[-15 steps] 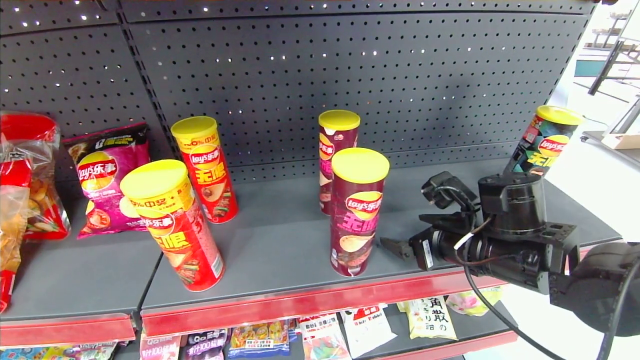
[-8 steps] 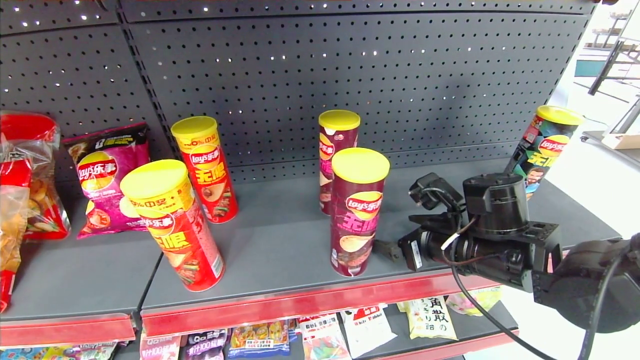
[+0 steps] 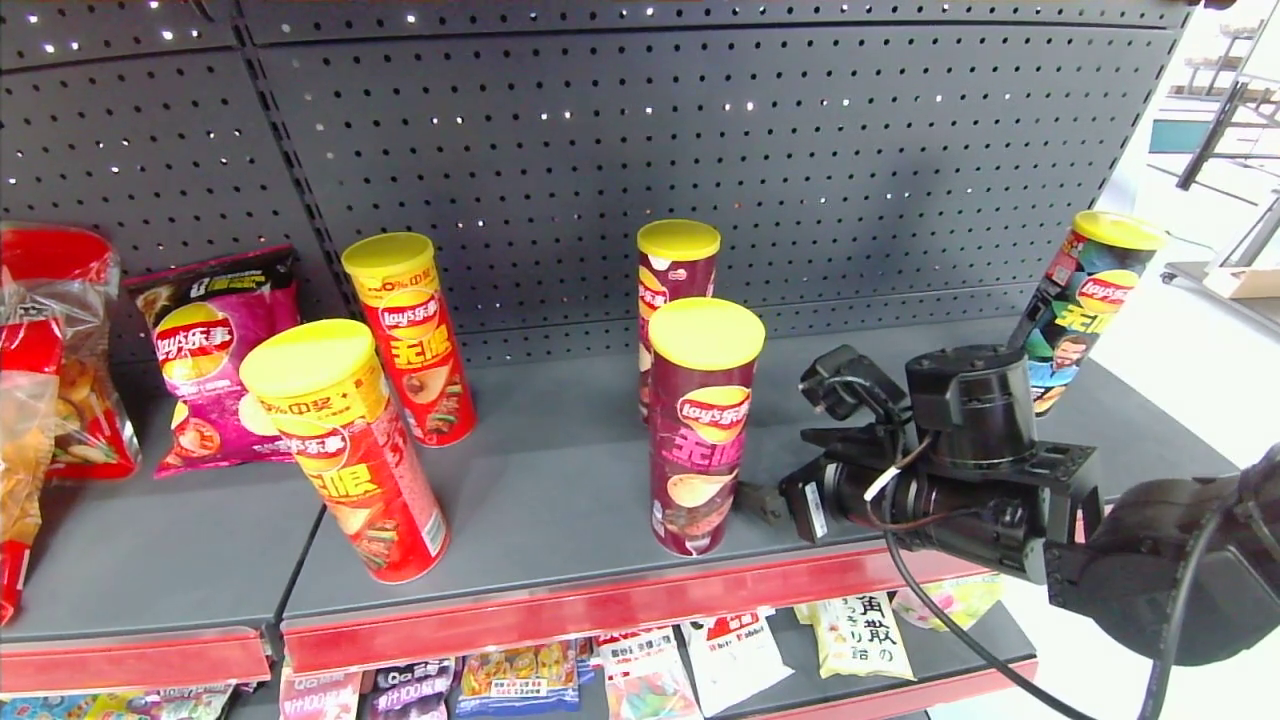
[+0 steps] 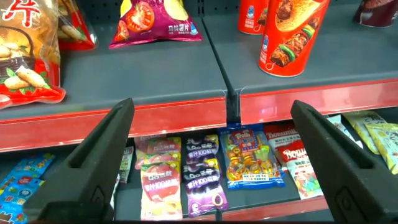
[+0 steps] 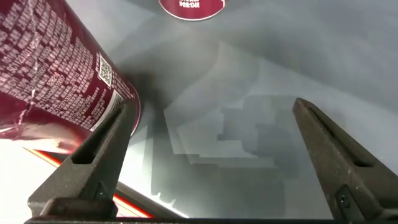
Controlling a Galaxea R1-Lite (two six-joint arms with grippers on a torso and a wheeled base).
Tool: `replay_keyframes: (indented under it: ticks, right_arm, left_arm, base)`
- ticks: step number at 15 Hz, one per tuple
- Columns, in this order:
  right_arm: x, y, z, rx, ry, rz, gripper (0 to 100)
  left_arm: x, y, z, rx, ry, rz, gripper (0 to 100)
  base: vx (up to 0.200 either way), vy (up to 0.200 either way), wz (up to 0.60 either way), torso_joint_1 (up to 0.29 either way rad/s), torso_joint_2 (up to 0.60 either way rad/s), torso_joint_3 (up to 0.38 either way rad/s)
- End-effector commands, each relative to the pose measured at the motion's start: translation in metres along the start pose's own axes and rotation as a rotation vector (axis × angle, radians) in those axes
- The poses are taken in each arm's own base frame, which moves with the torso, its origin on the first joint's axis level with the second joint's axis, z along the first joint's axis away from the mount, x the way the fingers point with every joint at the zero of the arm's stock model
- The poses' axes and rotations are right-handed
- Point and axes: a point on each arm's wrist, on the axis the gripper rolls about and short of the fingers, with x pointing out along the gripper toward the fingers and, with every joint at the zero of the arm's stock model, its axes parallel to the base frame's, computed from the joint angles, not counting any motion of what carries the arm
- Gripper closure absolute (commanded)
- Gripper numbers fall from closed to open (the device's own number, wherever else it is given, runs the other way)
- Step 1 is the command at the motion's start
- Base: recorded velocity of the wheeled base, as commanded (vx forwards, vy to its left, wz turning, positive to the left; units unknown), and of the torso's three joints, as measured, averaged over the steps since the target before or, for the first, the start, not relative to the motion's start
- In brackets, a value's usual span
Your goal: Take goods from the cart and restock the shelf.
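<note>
A maroon chip can (image 3: 705, 430) with a yellow lid stands near the front of the grey shelf (image 3: 560, 480). My right gripper (image 3: 780, 465) is open just to its right at shelf level. In the right wrist view one finger (image 5: 102, 149) rests against the can's side (image 5: 56, 81), and the can is outside the right gripper (image 5: 208, 118). My left gripper (image 4: 212, 109) is open and holds nothing, level with the shelf's red front rail (image 4: 155, 118).
A second maroon can (image 3: 672, 280) stands behind the first. Two red cans (image 3: 345, 450) (image 3: 408, 335) stand to the left, with a pink chip bag (image 3: 215, 360) and snack bags (image 3: 50, 380) beyond. A dark can (image 3: 1085, 290) is at the shelf's right end. Packets (image 4: 186, 180) fill the lower shelf.
My right gripper has moved left along the shelf up to the front maroon can. The can has shifted a little to the left.
</note>
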Motion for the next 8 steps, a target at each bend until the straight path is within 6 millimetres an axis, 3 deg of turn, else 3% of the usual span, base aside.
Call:
replay_keyframes:
  ticks: [1, 8]
  right_arm:
    - [0.0004, 0.0025, 0.0013, -0.003, -0.005, 0.007, 0]
    - [0.0019, 0.0058, 0.0041, -0.008, -0.013, 0.016, 0]
  left_arm:
    - [0.0000, 0.0000, 0.0000, 0.000, 0.002, 0.000, 0]
    - [0.0000, 0.0000, 0.0000, 0.002, 0.002, 0.000, 0]
  base:
    - [0.000, 0.000, 0.00, 0.000, 0.00, 0.000]
    - [0.000, 0.000, 0.00, 0.000, 0.00, 0.000]
